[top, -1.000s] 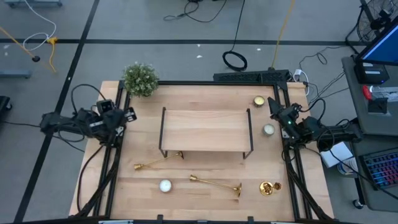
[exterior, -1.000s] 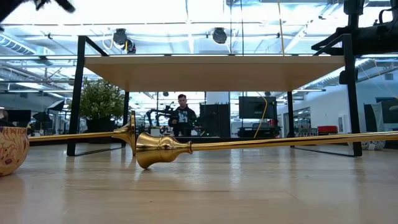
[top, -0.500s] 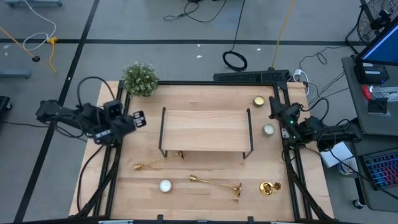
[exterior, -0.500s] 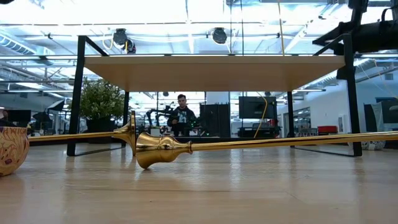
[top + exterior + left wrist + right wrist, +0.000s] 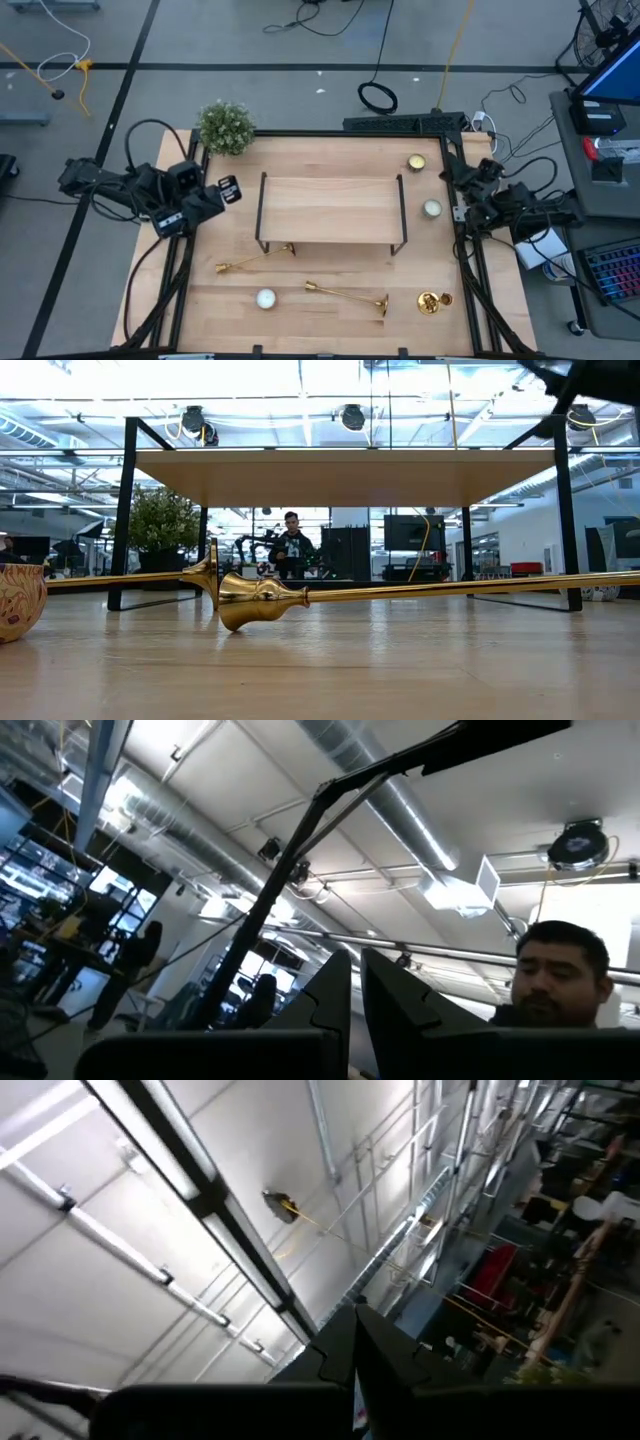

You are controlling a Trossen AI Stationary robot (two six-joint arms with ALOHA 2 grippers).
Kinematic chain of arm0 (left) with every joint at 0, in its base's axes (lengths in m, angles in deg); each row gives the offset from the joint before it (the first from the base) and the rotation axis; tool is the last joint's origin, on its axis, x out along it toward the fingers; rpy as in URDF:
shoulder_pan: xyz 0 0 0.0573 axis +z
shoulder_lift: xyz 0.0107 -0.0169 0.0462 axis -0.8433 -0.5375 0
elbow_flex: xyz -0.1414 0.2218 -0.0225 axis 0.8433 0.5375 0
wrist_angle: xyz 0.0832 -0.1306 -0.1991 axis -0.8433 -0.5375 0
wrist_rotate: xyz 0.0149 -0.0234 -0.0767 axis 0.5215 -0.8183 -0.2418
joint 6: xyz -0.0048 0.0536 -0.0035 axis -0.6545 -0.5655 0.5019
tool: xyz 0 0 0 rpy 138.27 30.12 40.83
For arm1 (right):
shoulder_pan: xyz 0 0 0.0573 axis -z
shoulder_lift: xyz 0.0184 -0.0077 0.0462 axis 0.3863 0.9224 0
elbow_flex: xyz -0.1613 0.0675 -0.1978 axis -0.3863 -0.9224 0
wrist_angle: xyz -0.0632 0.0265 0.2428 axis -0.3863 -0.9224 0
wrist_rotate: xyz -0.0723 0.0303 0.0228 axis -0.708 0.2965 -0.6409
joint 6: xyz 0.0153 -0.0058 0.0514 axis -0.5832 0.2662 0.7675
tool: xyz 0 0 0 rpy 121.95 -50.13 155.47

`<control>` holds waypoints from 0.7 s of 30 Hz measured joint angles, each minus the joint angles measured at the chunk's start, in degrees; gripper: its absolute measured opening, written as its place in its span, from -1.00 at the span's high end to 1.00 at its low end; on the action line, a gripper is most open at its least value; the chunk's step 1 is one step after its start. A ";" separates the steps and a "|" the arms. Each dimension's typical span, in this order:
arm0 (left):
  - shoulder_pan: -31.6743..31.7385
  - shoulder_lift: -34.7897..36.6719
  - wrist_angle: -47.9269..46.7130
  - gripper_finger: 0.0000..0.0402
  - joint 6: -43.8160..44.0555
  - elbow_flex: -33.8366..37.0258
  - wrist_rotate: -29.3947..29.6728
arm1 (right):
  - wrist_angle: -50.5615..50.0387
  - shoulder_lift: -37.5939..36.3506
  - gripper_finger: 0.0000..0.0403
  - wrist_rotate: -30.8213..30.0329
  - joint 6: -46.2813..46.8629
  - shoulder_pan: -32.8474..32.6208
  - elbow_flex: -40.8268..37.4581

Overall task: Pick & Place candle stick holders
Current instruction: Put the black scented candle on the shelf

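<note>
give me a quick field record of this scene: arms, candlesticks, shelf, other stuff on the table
left gripper: shut, empty, raised over the table's left edge
right gripper: shut, empty, at the table's right edge
candle stick holders: two lying on their sides in front of the shelf, one left, one nearer the front; a third at front right, seemingly upright
wooden shelf: mid-table, nothing on top
tealights: one front left, two right of the shelf
plant: back left corner
</note>
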 joint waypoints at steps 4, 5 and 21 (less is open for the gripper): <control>0.01 -0.03 -0.06 0.85 -0.31 -0.13 2.56 | -0.27 4.32 0.98 3.27 -1.38 0.00 3.29; 0.01 -0.03 -0.07 0.85 -0.40 -0.13 3.17 | -0.14 5.54 0.98 3.96 -1.43 0.00 4.22; 1.15 -0.03 -2.05 0.85 -2.76 -0.13 4.47 | -4.31 25.14 0.98 18.90 -9.71 0.00 21.19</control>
